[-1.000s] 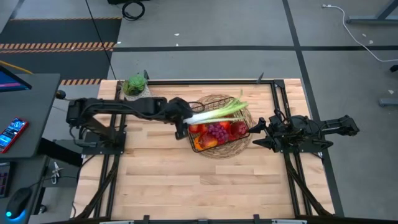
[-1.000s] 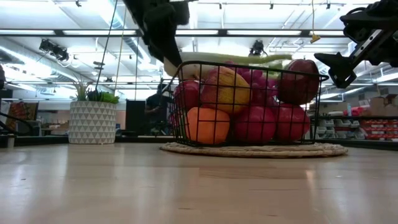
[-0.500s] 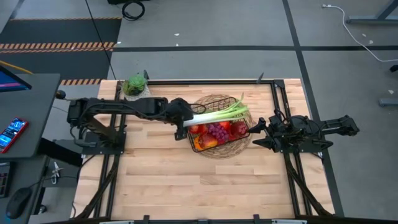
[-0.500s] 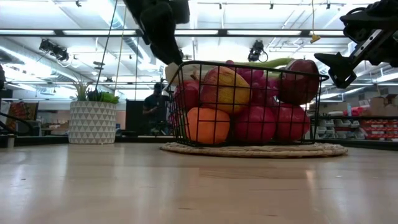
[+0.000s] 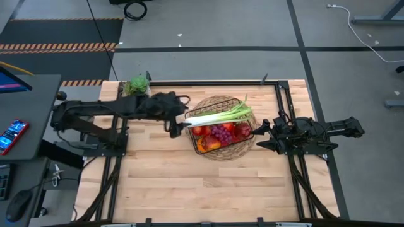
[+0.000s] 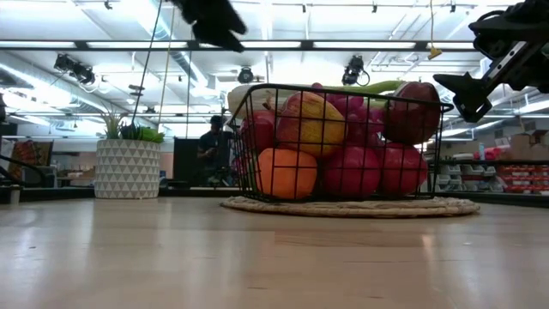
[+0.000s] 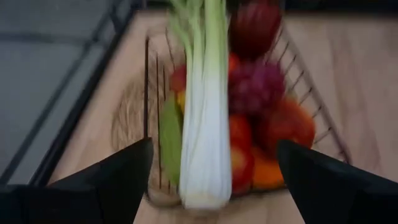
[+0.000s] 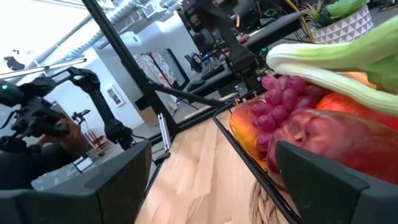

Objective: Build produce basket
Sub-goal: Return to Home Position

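my left gripper [image 5: 177, 125], spread empty, sits at 9 o'clock of the basket [image 5: 195, 146]; leek [image 5: 214, 116] across its top (light, stiff, slick, i judge) wants pinching mid-stalk; right gripper [image 5: 260, 137] spread at 3 o'clock.

The black wire basket [image 6: 283, 86] sits upright on the round woven mat [image 6: 352, 207], heaped with red apples [image 6: 356, 172], purple grapes [image 5: 220, 133] and an orange [image 6: 285, 173]; 1 leek [image 5: 218, 116] lies across its rim.

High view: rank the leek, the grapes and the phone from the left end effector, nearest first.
1. Leek, white end just beside the left end effector.
2. Grapes, inside the basket.
3. Phone, far left, on the desk.
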`<state>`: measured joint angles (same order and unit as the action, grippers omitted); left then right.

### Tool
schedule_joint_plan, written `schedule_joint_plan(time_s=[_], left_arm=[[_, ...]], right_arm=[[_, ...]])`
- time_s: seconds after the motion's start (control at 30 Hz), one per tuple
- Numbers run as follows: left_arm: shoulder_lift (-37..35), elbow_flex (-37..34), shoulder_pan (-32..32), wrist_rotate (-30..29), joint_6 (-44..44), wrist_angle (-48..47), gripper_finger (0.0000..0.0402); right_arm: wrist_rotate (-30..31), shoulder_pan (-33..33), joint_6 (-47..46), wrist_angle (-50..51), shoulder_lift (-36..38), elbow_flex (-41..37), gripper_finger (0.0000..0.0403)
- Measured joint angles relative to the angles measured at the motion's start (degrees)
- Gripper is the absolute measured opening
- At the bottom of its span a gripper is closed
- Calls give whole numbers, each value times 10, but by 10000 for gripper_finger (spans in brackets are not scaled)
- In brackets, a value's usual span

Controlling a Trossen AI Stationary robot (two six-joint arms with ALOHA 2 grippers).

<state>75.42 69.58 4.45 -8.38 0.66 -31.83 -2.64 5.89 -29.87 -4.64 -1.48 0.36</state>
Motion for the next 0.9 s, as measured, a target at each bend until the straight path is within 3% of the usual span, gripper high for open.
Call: schedule_joint_plan(time_s=[0.13,0.53,0.9], left_arm=[[-80,-104,-9,-12,-5,106,347],[-342,-358,-10,-19,-91,283,347],[-492,-562,-32,-20,-169,425,347]], right_arm=[[0,0,0,0,-1,0,346],[0,0,0,-9,-10,0,346],[0,0,0,-15,-13,0,346]])
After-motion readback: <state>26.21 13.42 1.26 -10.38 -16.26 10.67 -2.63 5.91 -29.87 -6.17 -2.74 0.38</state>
